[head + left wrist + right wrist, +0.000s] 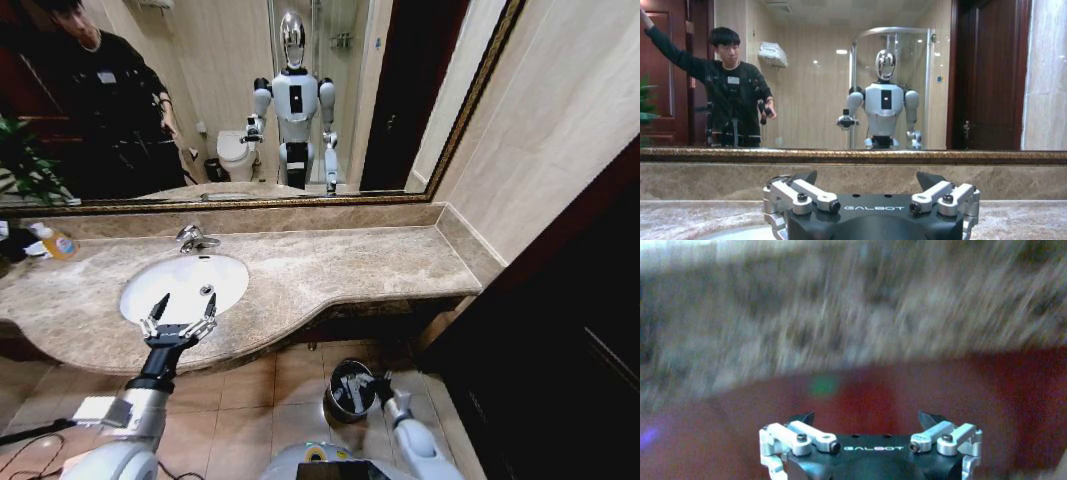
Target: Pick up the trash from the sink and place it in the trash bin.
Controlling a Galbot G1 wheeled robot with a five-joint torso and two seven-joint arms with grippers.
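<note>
Nearest the robot's base, the small round black trash bin with a shiny metal rim [350,388] stands on the tiled floor below the counter edge, and the right gripper [381,387] sits low, just beside its rim; in the right wrist view that gripper [866,416] has its fingers spread wide with nothing between them. Pale objects lie inside the bin, too small to identify. Further forward, the left gripper [179,319] is raised at the near rim of the white oval sink [230,272], jaws parted and empty, fingertips pointing toward the basin; the left wrist view confirms the left gripper [867,179] is spread and carrying nothing. The basin itself appears bare apart from its drain; no green stick, toothbrush, packet or small bottle can be made out in it, so the trash is judged either already in the bin or hidden from these views. Beyond the basin stands the chrome faucet [194,238] on the beige marble countertop [340,268], with a bottle of orange liquid [56,242] at the far left, well apart from the sink and not to be collected. Assessment: the collecting looks largely done. To finish well, the left arm should verify the bowl before any descent, approach from above the centre, stay off the faucet and rim, and close only on a confirmed item.
</note>
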